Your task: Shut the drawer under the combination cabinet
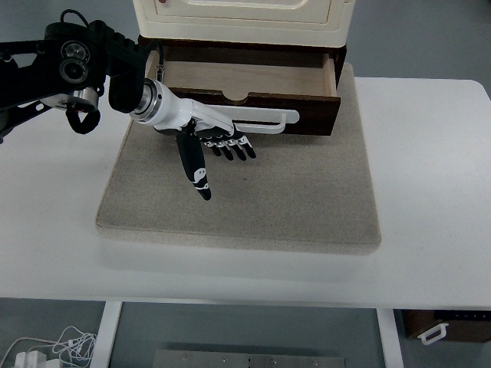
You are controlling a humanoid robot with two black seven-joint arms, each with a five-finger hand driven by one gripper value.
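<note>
Hovering left hand [211,138] before open drawer [245,92], beige mat [307,192] beneath

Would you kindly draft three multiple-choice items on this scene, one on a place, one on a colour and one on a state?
1. Where is the left hand?
A. inside the drawer
B. over the mat, just before the drawer front
C. at the table's near edge

2. What colour is the drawer's handle?
A. white
B. red
C. black

3. What state is the drawer in?
A. pushed fully in
B. taken out and lying on the mat
C. pulled out

Key: 1 B, the hand hangs over the grey mat close beneath the handle. 2 A, the bar shows white against the dark wood front. 3 C, the drawer's bare inner floor shows below the cream cabinet.
</note>
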